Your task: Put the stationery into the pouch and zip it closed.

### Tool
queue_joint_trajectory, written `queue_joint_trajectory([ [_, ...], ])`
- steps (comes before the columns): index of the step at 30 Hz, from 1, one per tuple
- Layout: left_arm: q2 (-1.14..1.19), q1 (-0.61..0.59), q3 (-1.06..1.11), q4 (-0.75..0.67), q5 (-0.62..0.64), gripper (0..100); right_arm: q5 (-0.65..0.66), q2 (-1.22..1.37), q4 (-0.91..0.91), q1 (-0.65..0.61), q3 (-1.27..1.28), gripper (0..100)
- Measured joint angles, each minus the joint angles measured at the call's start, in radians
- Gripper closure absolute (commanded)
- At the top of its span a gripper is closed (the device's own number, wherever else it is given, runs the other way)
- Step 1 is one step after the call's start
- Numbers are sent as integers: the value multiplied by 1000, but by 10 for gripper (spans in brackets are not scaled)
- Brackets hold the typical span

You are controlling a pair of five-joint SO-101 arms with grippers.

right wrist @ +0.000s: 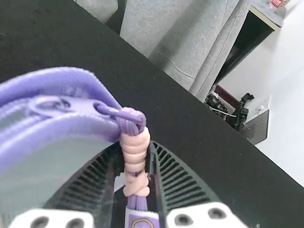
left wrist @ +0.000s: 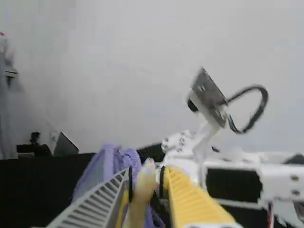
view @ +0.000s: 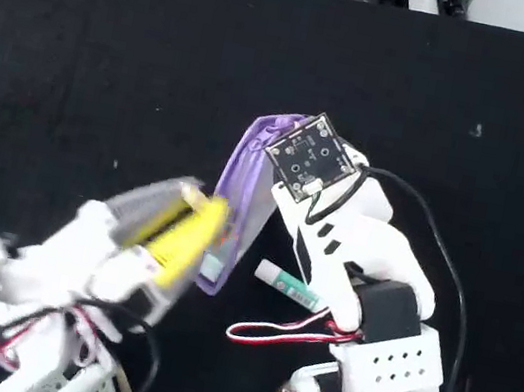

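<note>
The purple pouch (view: 250,169) hangs above the black table, held by my right arm. My right gripper (right wrist: 135,176) is shut on the pink and purple zipper cord (right wrist: 134,147), which sits at the pouch's (right wrist: 47,78) far end beside the zipper slider (right wrist: 50,104). My left gripper (view: 197,230), with one yellow and one grey finger, is at the pouch's near end. In the left wrist view it (left wrist: 146,183) is partly open around a pale tab, with the pouch (left wrist: 102,166) just behind. A white and green stick (view: 289,285) lies on the table under the right arm.
The right arm's wrist board (view: 311,159) covers the pouch's far end from above. Red and white cables (view: 269,331) loop on the table by the right arm's base. Grey cloth (right wrist: 190,42) hangs past the table's far edge.
</note>
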Motion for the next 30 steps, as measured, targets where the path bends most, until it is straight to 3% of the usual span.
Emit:
queue_joint_trajectory([
  [3, 2, 81, 20, 0, -37, 862, 0, 0, 0, 0, 0, 988],
  [9, 2, 95, -37, 6, -71, 861, 0, 12, -20, 26, 0, 988],
  [14, 0, 104, -196, 146, -281, 862, 0, 12, -21, 48, 0, 988],
  [18, 0, 103, -316, 334, -393, 866, 0, 12, -21, 49, 0, 988],
  [23, 41, 103, -351, 545, -628, 866, 0, 12, -21, 49, 0, 988],
  [30, 245, 55, -334, 588, -787, 866, 0, 12, -21, 49, 0, 988],
])
